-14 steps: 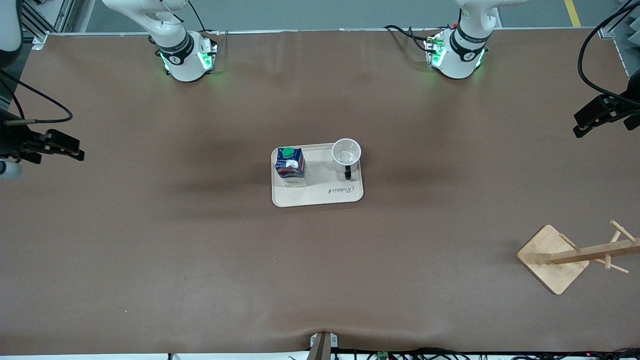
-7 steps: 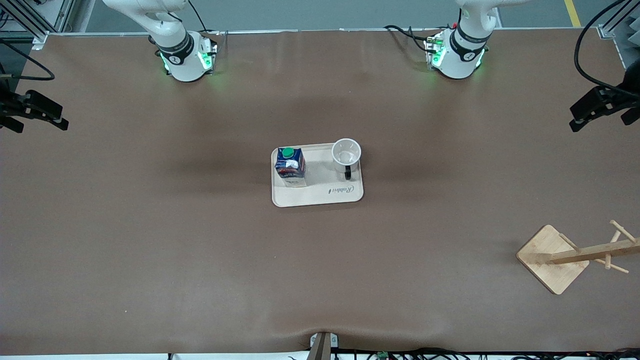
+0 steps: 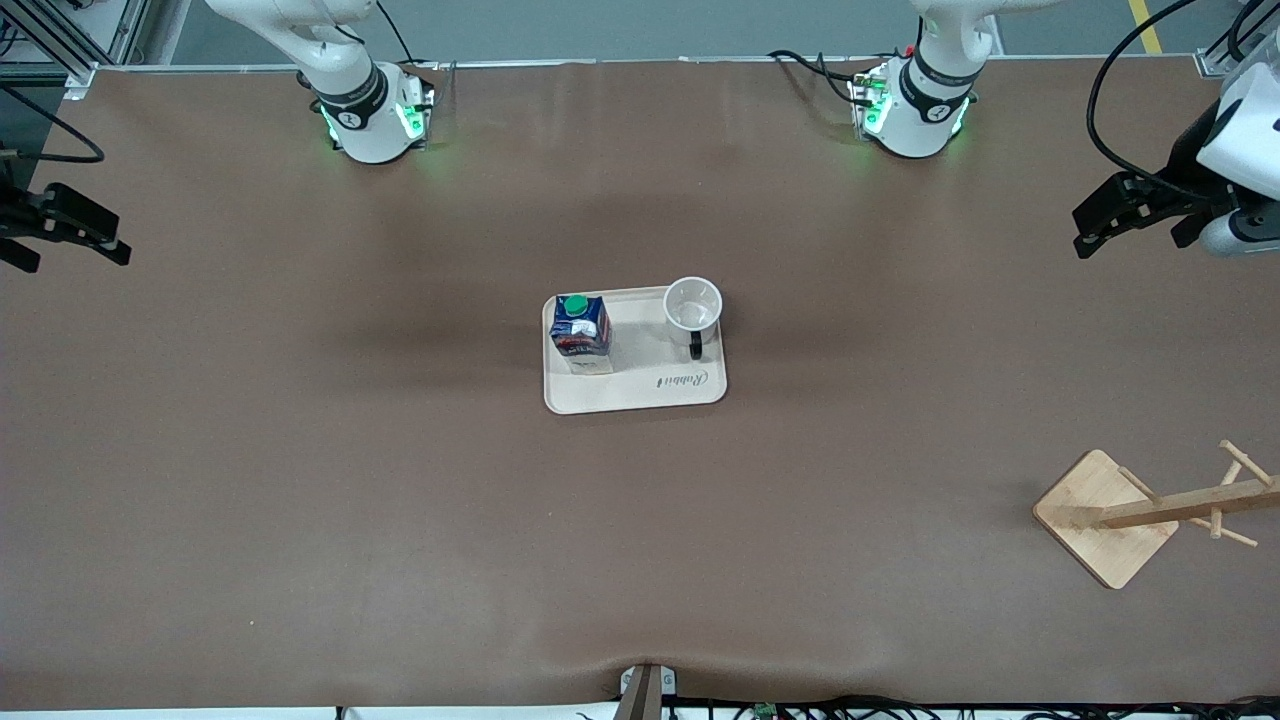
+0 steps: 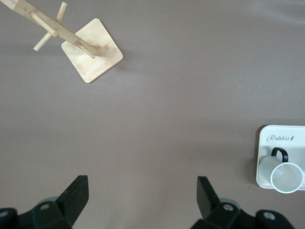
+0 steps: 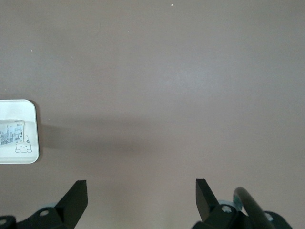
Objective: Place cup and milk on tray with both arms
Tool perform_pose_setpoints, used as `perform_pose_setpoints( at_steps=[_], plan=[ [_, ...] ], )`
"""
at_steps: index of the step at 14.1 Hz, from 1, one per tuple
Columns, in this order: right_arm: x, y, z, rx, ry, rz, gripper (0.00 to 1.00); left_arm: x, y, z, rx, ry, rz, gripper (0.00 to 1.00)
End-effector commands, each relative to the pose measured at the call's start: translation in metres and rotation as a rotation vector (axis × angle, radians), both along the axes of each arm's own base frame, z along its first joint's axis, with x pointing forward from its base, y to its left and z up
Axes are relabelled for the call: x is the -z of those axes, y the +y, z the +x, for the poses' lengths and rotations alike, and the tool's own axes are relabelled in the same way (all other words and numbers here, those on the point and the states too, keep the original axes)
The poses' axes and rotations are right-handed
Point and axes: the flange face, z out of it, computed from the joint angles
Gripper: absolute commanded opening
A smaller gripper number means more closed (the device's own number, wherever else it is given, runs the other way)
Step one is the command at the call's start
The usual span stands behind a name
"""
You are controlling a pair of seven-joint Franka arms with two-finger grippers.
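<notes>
The cream tray [image 3: 634, 392] lies at the table's middle. The dark blue milk [image 3: 581, 330] with its green cap stands upright on the tray's end toward the right arm. The white cup [image 3: 692, 304] stands upright on the end toward the left arm, its black handle toward the front camera. My left gripper [image 3: 1128, 245] is open and empty, up over the left arm's end of the table. My right gripper [image 3: 82, 258] is open and empty, up over the right arm's end. The left wrist view shows that gripper [image 4: 142, 195], the cup [image 4: 286, 175] and the tray [image 4: 266, 145]. The right wrist view shows that gripper [image 5: 141, 198] and a tray corner [image 5: 29, 107].
A wooden mug rack [image 3: 1105, 518] with a square base and pegged post stands near the front camera at the left arm's end; it also shows in the left wrist view [image 4: 93, 58]. Brown table cover [image 3: 400, 500] lies all round the tray.
My right gripper moved away from the front camera, then almost stopped. My left gripper moved in from the table's end toward the middle. Cup, milk and tray have not moved.
</notes>
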Motion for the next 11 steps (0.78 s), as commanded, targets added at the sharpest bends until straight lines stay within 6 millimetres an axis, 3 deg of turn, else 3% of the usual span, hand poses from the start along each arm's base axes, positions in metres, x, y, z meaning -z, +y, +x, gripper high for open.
perform_pose_setpoints(
  at_steps=[1, 11],
  plan=[
    [-0.0072, -0.009, 0.0002, 0.002, 0.001, -0.014, 1.0, -0.0053, 0.0023, -0.0128, 0.003, 0.007, -0.005, 1.0],
    [-0.007, -0.01, -0.0009, 0.005, 0.009, -0.016, 1.0, -0.002, 0.0039, -0.0133, 0.009, 0.043, 0.003, 1.0]
  ],
)
